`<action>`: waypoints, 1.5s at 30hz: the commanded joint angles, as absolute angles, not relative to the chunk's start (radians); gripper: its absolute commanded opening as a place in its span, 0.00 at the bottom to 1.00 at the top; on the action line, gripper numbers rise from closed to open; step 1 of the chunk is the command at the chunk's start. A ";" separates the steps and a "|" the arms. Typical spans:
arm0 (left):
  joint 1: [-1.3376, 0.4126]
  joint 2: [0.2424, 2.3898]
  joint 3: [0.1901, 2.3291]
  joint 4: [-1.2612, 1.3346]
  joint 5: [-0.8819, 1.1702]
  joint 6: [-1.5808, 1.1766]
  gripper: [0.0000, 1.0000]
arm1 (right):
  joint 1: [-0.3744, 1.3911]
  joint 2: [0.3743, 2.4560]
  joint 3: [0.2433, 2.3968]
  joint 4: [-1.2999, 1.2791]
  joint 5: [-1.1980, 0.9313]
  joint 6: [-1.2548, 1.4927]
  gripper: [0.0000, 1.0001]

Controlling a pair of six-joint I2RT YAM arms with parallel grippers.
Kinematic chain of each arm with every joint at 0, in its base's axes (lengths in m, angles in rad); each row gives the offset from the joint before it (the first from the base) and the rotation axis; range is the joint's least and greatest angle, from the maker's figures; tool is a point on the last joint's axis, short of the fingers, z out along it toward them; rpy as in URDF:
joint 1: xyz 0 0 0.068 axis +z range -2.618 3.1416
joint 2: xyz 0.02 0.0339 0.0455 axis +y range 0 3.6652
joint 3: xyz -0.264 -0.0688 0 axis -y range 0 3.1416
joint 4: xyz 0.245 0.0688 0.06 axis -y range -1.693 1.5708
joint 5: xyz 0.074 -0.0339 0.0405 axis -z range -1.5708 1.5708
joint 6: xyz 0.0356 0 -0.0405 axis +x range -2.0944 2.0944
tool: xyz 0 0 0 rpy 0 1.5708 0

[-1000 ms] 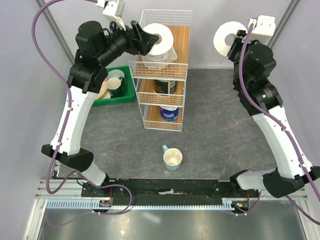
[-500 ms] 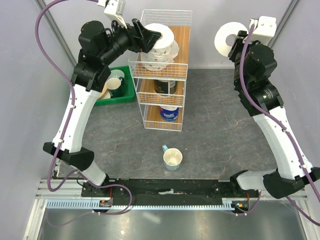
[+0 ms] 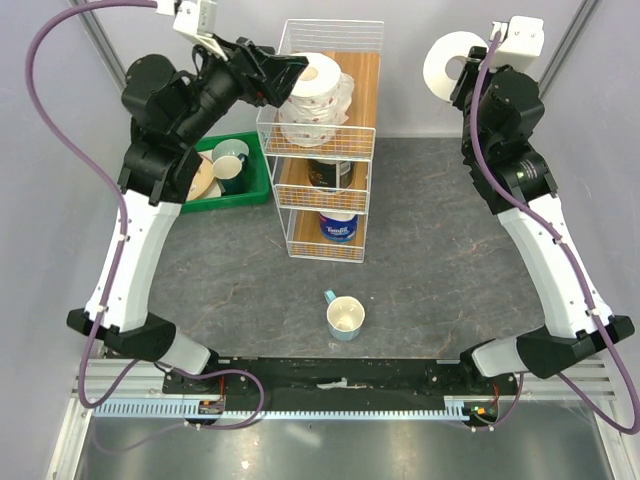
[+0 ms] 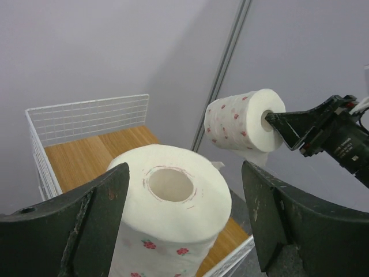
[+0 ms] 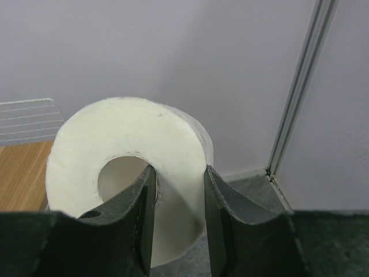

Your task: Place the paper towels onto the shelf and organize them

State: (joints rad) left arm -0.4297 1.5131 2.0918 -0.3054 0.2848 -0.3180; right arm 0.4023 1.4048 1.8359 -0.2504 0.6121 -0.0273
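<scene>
The shelf [image 3: 365, 80] stands at the back middle. A white flower-printed paper towel roll [image 3: 318, 75] stands upright on the top tier. My left gripper [image 3: 287, 72] is open at its left side. In the left wrist view the roll [image 4: 173, 213] sits between the spread fingers [image 4: 98, 202] with gaps on both sides. A dark can [image 3: 330, 172] is on the middle tier and a blue can [image 3: 338, 225] on the bottom tier. My right gripper [image 3: 470, 72] is shut on a white roll's [image 5: 115, 133] wall, one finger in the core, and holds it high to the shelf's right.
A green tray [image 3: 235, 185] of dishes sits left of the shelf. A pale blue cup [image 3: 345, 318] stands on the grey table in front. Metal frame posts [image 3: 110, 50] and grey walls close the back. The held roll also shows in the left wrist view [image 4: 242, 118].
My left gripper opened slightly more and rose a little. The right arm shifted slightly with its roll.
</scene>
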 commanded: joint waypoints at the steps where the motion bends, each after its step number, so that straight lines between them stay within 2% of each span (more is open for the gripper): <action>1: -0.425 1.439 2.066 -0.244 0.221 -0.311 0.86 | 0.391 1.413 1.934 -0.163 0.575 -0.003 0.34; 8: -0.425 1.353 1.967 -0.248 0.163 -0.265 0.86 | 0.380 1.472 2.028 -0.155 0.482 0.052 0.34; 20: -0.423 1.236 1.815 -0.247 0.137 -0.242 0.86 | 0.324 1.563 2.095 -0.137 0.077 0.242 0.33; 33: -0.423 1.216 1.793 -0.259 0.123 -0.215 0.86 | 0.259 1.644 2.144 -0.092 -0.227 0.393 0.32; 45: -0.423 1.204 1.778 -0.262 0.121 -0.212 0.86 | 0.253 1.672 2.174 -0.121 -0.302 0.416 0.32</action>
